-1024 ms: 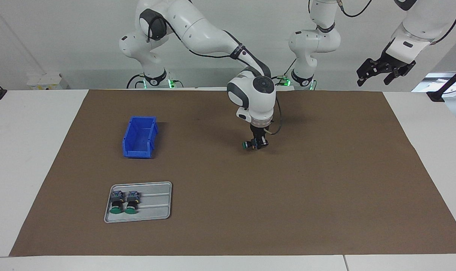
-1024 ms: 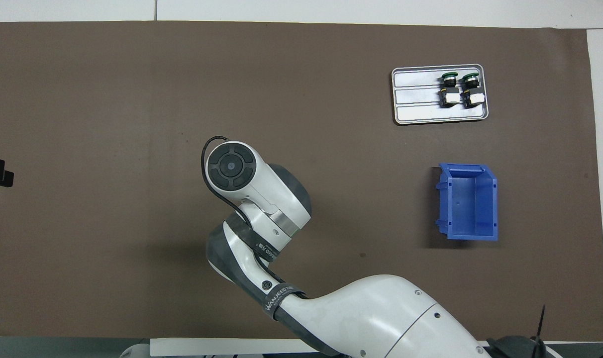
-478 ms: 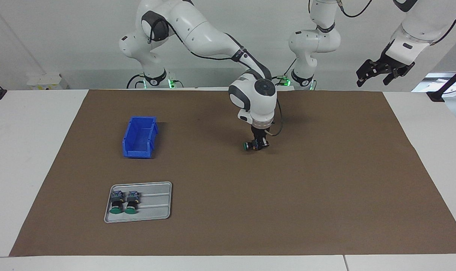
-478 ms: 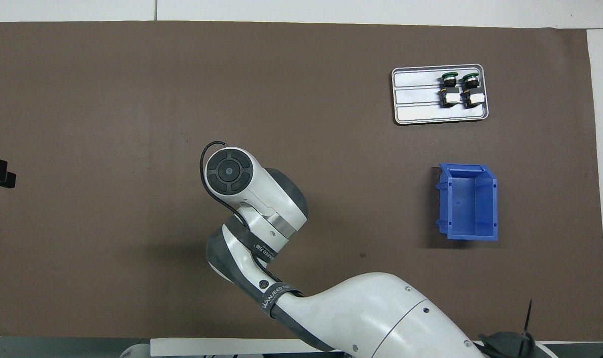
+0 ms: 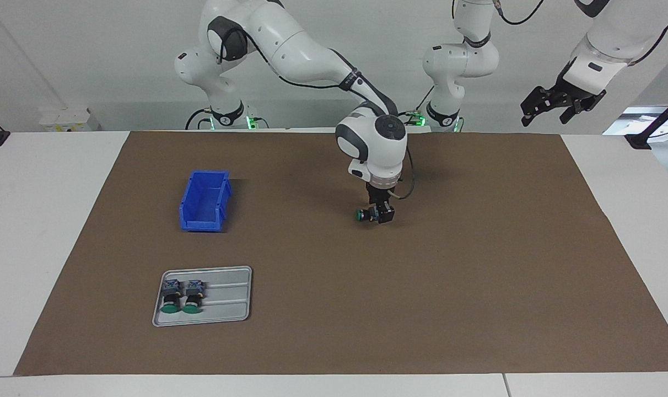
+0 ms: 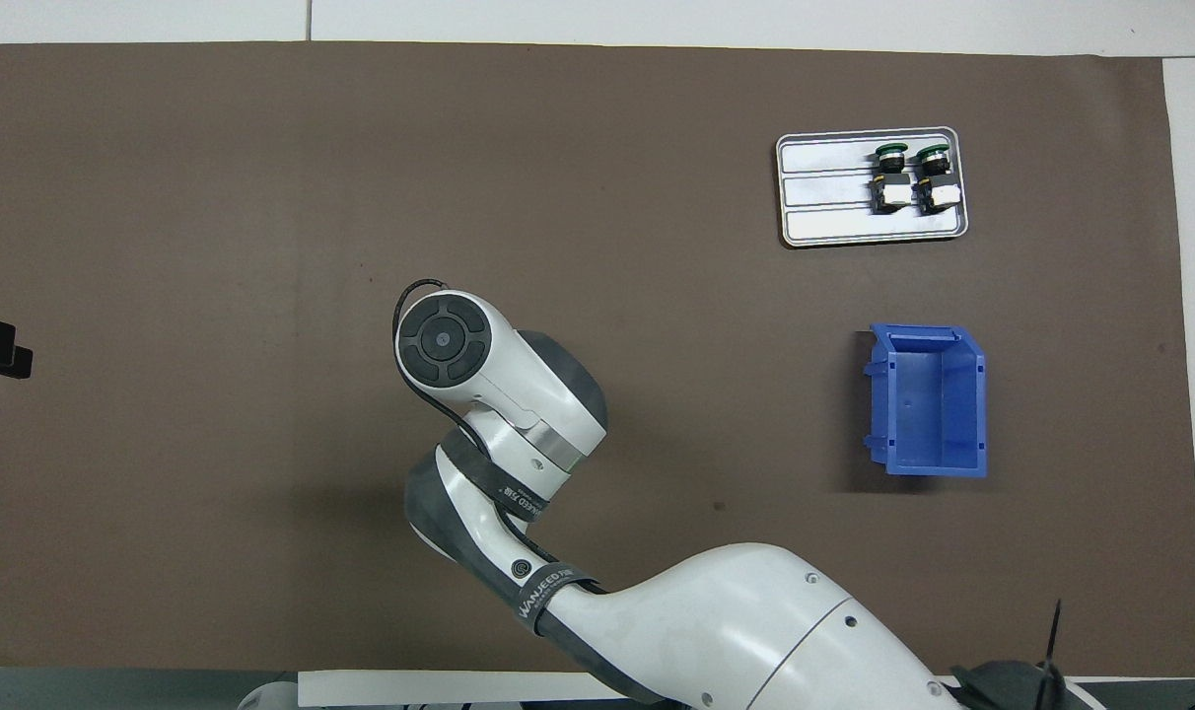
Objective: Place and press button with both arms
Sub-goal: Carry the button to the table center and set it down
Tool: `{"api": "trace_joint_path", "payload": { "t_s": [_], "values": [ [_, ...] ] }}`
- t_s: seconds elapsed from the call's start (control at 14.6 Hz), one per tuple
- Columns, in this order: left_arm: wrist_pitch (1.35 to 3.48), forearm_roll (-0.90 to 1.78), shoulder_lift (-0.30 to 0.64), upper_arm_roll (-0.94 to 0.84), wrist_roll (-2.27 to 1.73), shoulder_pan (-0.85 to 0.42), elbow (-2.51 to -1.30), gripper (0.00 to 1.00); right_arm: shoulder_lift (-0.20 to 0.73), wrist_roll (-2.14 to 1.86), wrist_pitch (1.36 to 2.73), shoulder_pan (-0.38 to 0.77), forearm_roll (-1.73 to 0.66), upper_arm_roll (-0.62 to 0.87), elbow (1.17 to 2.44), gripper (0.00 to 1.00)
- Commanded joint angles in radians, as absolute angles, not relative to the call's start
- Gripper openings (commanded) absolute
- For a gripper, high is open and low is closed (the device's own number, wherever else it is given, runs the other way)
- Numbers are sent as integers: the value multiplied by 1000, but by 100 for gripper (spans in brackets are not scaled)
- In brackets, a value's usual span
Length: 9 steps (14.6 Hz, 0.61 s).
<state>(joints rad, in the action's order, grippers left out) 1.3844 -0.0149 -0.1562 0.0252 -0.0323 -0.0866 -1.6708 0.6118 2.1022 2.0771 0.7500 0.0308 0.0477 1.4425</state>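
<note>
Right gripper: sat low at the mat's middle, around the button; couldn't tell if it was pinching or loose.
Button: lay sideways at mat level, probably so its cap was reachable.
Left gripper: spread, waiting up high.
Spares: on tray.

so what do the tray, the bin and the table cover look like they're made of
Tray: likely metal, light grey with a dull sheen, pressed ridges and a rolled rim. Bin: moulded plastic by its saturated blue, slightly glossy walls and ribs. Table cover: matte brown, flat and thin, perhaps paper or card; the look leaves it open.
</note>
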Motion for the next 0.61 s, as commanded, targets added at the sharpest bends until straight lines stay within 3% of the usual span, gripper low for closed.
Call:
{"api": "trace_joint_path", "payload": {
  "t_s": [0.0, 0.55],
  "values": [
    [1413, -25, -186, 20, -90, -87, -1707, 100, 519, 2056, 1953, 683, 48, 54, 1407, 99],
    [1442, -23, -184, 8, -487, -207, -1764, 100, 266, 1458, 1711, 382, 31, 54, 1414, 99]
  ]
}}
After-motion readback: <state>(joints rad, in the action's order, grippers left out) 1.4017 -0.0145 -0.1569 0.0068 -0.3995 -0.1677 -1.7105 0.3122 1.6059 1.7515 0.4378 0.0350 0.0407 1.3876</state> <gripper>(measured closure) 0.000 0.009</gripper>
